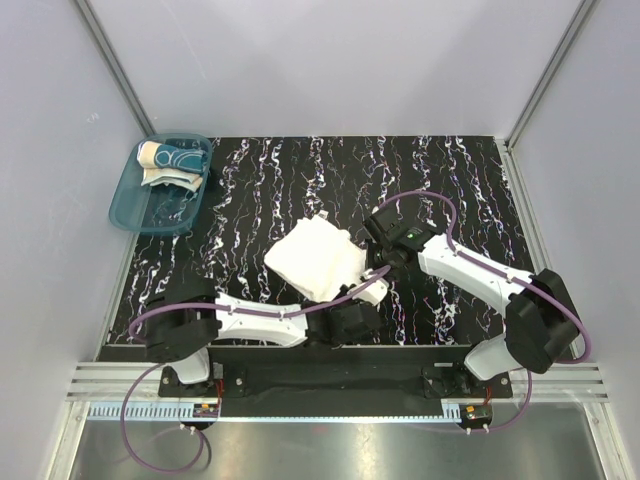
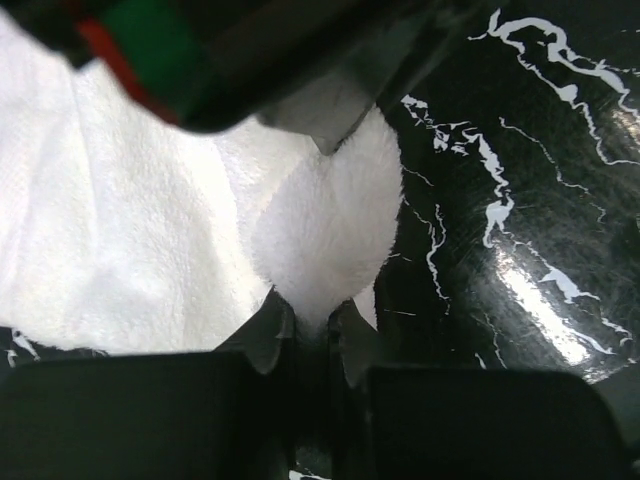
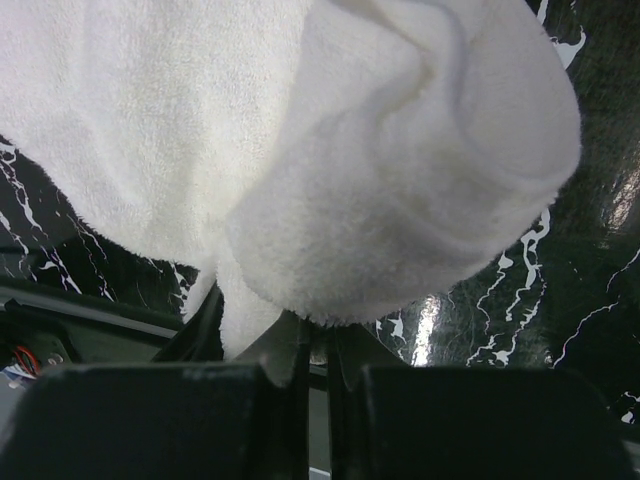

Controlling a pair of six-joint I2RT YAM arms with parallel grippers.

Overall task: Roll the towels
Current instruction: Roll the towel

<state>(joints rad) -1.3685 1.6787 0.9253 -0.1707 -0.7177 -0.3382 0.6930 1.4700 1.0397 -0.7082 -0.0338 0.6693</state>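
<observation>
The large white terry towel (image 1: 315, 258) lies bunched in the middle of the black marbled table (image 1: 470, 180). At its right corner both grippers meet. My left gripper (image 1: 366, 288) (image 2: 314, 318) is shut on a rounded fold of the white towel (image 2: 330, 225). My right gripper (image 1: 378, 264) (image 3: 318, 345) is shut on the thick folded edge of the same towel (image 3: 400, 200), and its black body shows at the top of the left wrist view. The smaller cream towel with the teal print (image 1: 168, 160) lies folded in the tub at the far left.
A translucent teal plastic tub (image 1: 150, 205) stands at the table's far left corner. Grey walls close in the back and both sides. A metal rail (image 1: 330, 385) runs along the near edge by the arm bases.
</observation>
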